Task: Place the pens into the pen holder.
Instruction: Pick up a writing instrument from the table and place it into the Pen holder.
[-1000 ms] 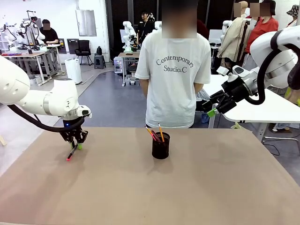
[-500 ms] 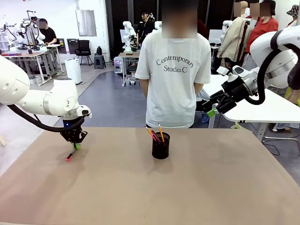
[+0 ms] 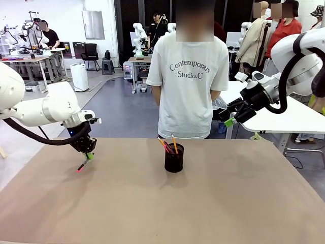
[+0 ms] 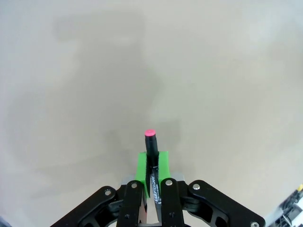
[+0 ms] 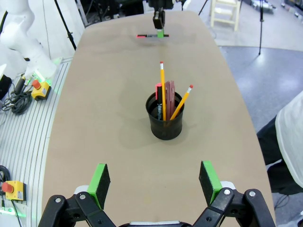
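My left gripper is shut on a black marker with pink-red ends at the table's far left. The marker slants down from the green pads, its lower tip close to the tabletop. In the left wrist view the marker sticks out between the closed fingers of the left gripper. The black mesh pen holder stands mid-table with several pens in it: two yellow pencils, a reddish-brown one and a pink-red one. My right gripper hangs open, high off the table's right side; its wide-open fingers frame the holder from above.
A person in a white T-shirt stands at the far edge, right behind the holder. The brown tabletop is bare between the holder and the near edge. Cables and red-button boxes lie on a metal frame beside the table.
The left gripper closed on the marker, then lifted it a little and shifted right, tilting its wrist. The right arm has not moved.
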`<state>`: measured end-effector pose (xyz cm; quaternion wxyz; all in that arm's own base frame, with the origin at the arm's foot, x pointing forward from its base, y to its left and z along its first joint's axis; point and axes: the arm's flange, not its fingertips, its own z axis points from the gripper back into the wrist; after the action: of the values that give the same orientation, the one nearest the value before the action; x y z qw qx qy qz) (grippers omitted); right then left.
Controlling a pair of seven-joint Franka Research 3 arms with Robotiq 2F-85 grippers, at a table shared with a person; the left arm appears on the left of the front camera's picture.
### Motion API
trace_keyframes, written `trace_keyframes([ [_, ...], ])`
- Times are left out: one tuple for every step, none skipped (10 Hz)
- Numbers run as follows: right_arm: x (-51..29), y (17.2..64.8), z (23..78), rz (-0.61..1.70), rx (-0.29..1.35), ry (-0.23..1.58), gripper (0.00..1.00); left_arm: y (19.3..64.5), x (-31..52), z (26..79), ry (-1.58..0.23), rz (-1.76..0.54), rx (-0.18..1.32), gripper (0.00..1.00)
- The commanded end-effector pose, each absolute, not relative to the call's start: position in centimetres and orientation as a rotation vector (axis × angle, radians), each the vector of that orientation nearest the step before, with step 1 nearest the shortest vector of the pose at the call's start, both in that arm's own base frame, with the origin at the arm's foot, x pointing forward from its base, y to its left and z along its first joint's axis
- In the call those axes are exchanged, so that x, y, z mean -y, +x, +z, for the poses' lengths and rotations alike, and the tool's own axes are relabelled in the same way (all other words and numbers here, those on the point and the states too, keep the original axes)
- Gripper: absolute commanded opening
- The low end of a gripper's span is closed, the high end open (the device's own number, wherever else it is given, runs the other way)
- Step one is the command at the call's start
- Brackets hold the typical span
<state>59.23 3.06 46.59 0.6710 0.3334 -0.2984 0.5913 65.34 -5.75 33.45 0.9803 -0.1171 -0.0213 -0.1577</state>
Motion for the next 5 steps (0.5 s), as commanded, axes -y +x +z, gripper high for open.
trace_keyframes([
  [-3.2,59.2,46.7,1.333,0.674,0.748,1.0,64.8,4.7,36.0,-0.392,-0.401,0.119,0.0],
  [-3.2,59.2,46.7,1.333,0.674,0.748,1.0,64.7,4.3,37.3,-0.517,-0.434,0.178,0.0],
  [-3.2,59.2,46.7,1.333,0.674,0.748,1.0,64.6,4.0,38.4,-0.632,-0.459,0.221,0.0],
  [-3.2,59.2,46.7,1.333,0.674,0.748,1.0,64.5,3.6,39.2,-0.741,-0.45,0.302,0.0],
  [-3.2,59.2,46.7,1.333,0.674,0.748,1.0,64.5,3.0,39.9,-0.817,-0.426,0.376,0.0],
])
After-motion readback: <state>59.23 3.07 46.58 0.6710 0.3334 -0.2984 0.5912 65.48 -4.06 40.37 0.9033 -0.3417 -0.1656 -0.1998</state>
